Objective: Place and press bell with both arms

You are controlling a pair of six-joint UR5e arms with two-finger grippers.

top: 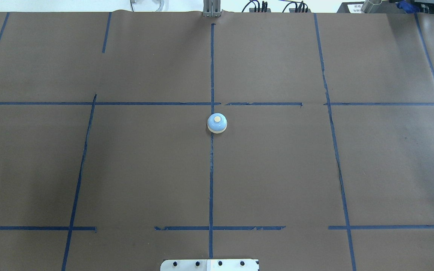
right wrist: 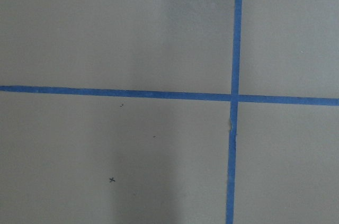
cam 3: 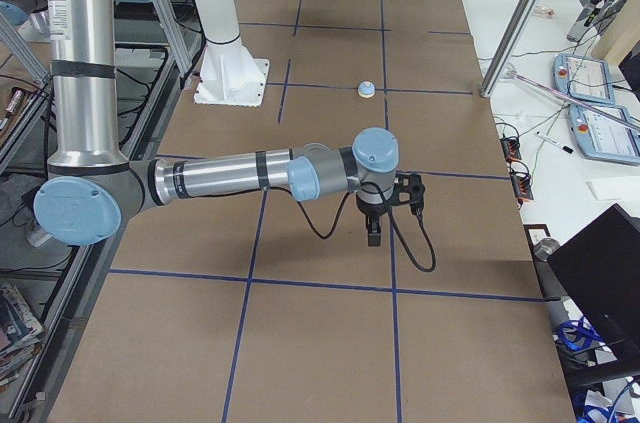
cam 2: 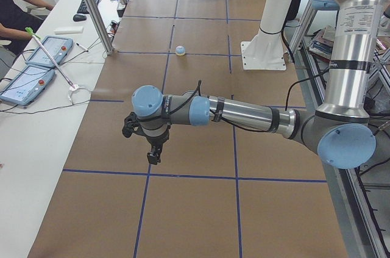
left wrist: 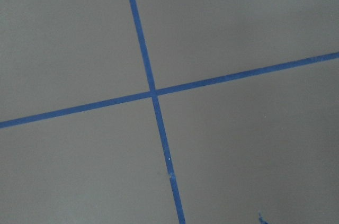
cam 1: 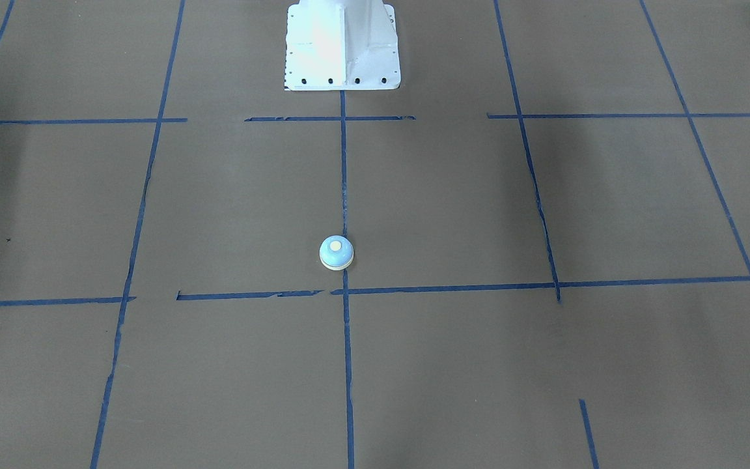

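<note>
The bell [top: 217,123], with a light-blue dome, cream base and cream button, stands upright on the brown table cover on the centre tape line. It also shows in the front-facing view [cam 1: 336,253], the left side view [cam 2: 180,50] and the right side view [cam 3: 367,89]. Both arms are outside the overhead and front-facing views. My left gripper [cam 2: 152,154] points down above the table, far from the bell. My right gripper [cam 3: 373,235] also points down, far from the bell. I cannot tell whether either is open or shut. The wrist views show only paper and tape.
The white pedestal base [cam 1: 342,45] stands at the robot's side of the table. Blue tape lines [top: 211,169] divide the brown cover. Tablets [cam 2: 33,66] and a metal post [cam 2: 94,11] stand on the white bench beyond the table; a person [cam 2: 12,8] sits there.
</note>
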